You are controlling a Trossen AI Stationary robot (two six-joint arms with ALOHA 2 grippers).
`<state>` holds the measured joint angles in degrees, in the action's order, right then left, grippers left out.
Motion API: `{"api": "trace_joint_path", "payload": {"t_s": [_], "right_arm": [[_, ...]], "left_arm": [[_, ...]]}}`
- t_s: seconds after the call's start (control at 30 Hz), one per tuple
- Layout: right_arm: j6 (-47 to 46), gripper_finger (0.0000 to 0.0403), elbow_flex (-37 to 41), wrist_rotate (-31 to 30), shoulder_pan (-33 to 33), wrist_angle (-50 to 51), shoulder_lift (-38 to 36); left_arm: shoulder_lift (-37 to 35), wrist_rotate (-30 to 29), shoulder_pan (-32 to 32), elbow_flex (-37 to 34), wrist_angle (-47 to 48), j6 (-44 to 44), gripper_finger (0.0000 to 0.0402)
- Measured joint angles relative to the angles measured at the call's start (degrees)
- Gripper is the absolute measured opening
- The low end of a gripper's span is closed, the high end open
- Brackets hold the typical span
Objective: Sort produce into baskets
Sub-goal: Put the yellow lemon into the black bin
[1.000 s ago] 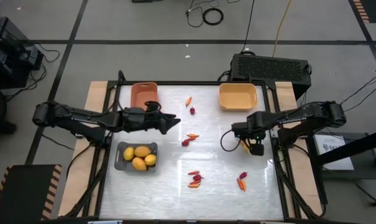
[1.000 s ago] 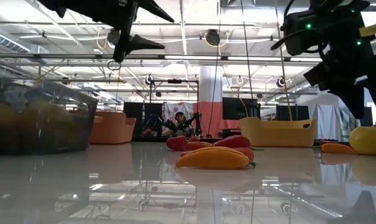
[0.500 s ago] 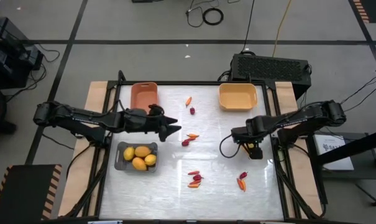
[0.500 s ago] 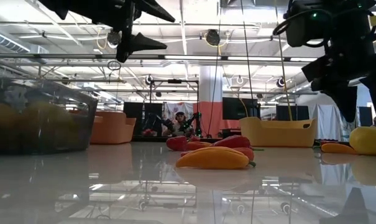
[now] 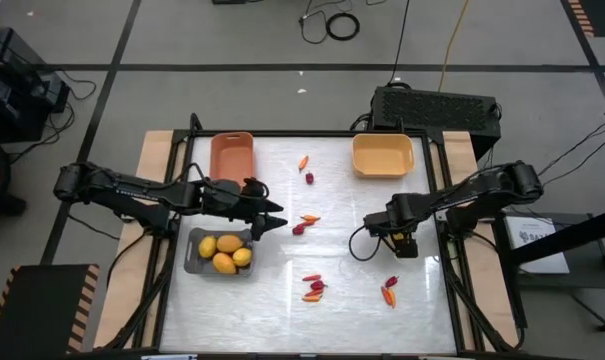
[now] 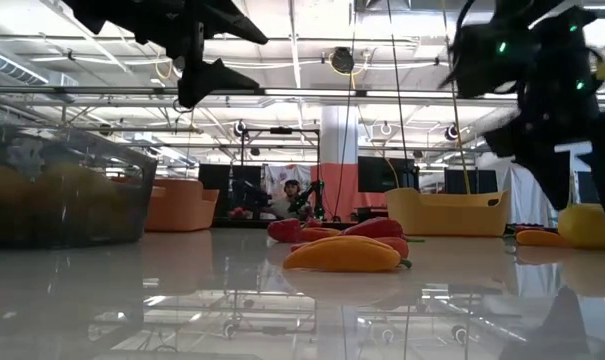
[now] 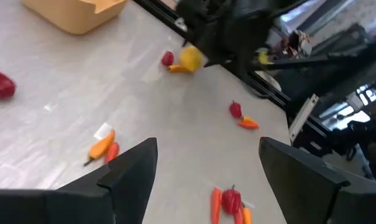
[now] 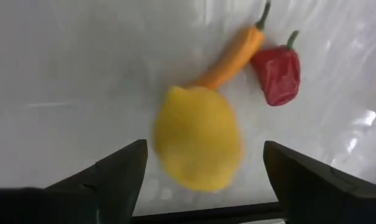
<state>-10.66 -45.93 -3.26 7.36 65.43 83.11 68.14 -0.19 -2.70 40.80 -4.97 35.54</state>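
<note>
- The right gripper (image 5: pixel 403 243) hangs low over the right side of the bench (image 5: pixel 352 300), its jaws apart and empty.
- Its wrist view looks straight down on a yellow fruit (image 8: pixel 197 139) lying between the two fingers (image 8: pixel 116 174), not clamped.
- An orange pepper (image 8: pixel 232 60) touches that fruit, and a red pepper (image 8: pixel 277 72) lies just beside the orange one.
- The left gripper (image 5: pixel 272 215) reaches from the left toward the bench's middle, above the surface, jaws apart and holding nothing.
- The grey tray (image 5: pixel 191 257) sits at the left, near the left gripper, with four yellow fruits (image 5: pixel 225 252) in it.
- The salmon tray (image 5: pixel 232 151) stands at the far left edge; nothing shows in it.
- The yellow tray (image 5: pixel 382 155) stands at the far right edge; nothing shows in it either.
- Loose produce is scattered on the bench: an orange piece (image 5: pixel 303 162) and a red piece (image 5: pixel 309 178) near the far edge, between the salmon and yellow trays.
- A red and orange trio (image 5: pixel 304 224) lies at mid-bench, just beyond the left gripper.
- A small cluster (image 5: pixel 314 288) of red and orange lies nearer the front.
- Another trio (image 5: pixel 389 290) lies at the front right, near the right gripper.
</note>
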Motion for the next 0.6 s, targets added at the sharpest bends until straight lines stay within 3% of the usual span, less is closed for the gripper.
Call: {"api": "trace_joint_path", "payload": {"t_s": [0.33, 0.6], "right_arm": [[-0.5, 0.0303, 0.0, 0.52, -0.01, -2.07, 9.01], [-2.64, 0.0216, -0.02, 0.52, -0.01, -0.48, 9.74]], "left_arm": [[0.0, 0.13, -2.38, 0.0, -0.02, -0.25, 0.0286], [0.0, 0.09, -4.29, 0.0, -0.07, 1.58, 0.0286]]}}
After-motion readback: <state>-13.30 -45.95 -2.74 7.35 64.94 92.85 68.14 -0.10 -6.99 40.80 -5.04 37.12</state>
